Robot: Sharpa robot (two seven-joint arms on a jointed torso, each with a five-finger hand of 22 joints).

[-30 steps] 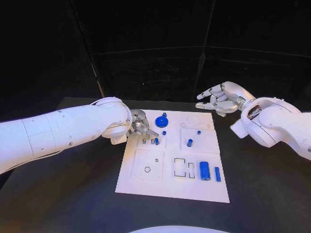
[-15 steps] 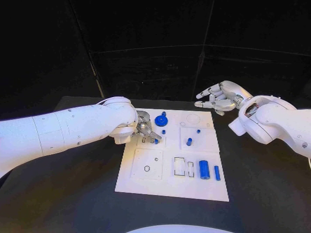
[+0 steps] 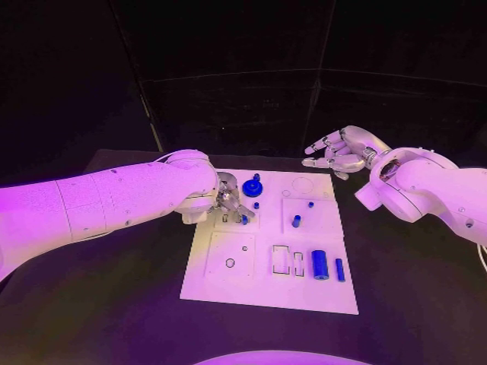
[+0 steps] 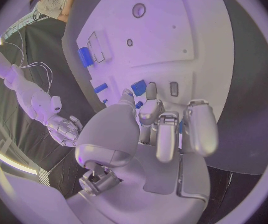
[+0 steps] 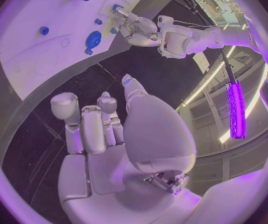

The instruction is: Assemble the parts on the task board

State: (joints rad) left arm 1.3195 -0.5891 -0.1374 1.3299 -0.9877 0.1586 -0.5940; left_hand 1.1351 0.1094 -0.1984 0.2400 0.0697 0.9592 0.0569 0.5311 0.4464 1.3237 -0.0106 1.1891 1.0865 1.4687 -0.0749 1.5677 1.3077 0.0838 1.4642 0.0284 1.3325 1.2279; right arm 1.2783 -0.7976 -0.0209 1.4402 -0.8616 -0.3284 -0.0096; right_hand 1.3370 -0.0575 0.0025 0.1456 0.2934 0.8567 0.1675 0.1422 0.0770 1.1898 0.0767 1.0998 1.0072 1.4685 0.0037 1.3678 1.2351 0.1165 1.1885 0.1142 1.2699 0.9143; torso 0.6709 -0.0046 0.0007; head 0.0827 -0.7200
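Your left hand sits over the task board at its 10 o'clock, pinching a small blue peg. Right hand hovers off the board's 1 o'clock, fingers curled, holding nothing.

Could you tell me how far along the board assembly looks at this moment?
Early. The blue gear and small pegs sit on the task board; the left hand works at a blue part. The blue cylinder and bar lie loose; the right hand hovers empty.

Smooth white arms end in silver hands: left hand, right hand.
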